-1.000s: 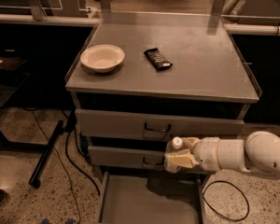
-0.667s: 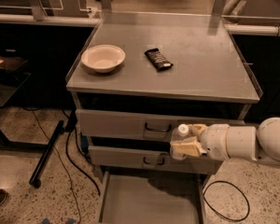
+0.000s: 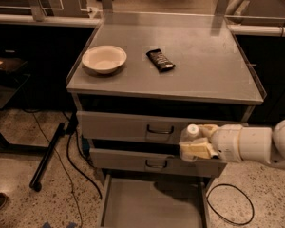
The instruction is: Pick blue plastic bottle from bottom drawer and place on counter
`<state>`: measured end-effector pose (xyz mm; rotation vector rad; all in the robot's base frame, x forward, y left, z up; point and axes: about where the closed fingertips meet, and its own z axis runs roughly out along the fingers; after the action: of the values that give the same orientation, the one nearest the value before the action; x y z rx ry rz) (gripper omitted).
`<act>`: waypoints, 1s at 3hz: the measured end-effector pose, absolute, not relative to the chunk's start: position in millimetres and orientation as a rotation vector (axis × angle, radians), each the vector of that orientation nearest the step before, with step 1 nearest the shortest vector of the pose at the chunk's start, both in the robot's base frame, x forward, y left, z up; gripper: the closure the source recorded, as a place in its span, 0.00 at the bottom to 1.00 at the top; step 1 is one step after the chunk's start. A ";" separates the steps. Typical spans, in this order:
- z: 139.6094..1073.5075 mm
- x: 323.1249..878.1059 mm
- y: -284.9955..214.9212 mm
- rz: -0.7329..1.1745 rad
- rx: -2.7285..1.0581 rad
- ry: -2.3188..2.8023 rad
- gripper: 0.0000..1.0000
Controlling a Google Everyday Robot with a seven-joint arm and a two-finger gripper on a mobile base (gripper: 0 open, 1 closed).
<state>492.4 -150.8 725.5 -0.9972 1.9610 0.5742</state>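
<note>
My gripper (image 3: 195, 144) comes in from the right on a thick white arm and is shut on the blue plastic bottle (image 3: 190, 137), a small clear bottle with a white cap. It holds the bottle upright in front of the upper drawers, below the counter's front edge. The bottom drawer (image 3: 152, 203) is pulled open beneath it, a flat grey tray with nothing in it. The counter (image 3: 199, 65) is the flat grey cabinet top above.
A white bowl (image 3: 104, 59) sits at the counter's left front and a dark snack bar (image 3: 160, 60) near its middle. Two closed drawers with loop handles (image 3: 159, 128) face me. A black cable (image 3: 230, 205) and a dark stand leg (image 3: 47, 158) lie on the floor.
My gripper has risen with the bottle and shifted a little right, from level with the second drawer to level with the top drawer's handle.
</note>
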 end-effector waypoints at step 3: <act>812.5 489.9 -187.5 0.397 -1.002 1.919 1.00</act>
<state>489.9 -187.5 812.5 -1.0025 1.9187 0.3967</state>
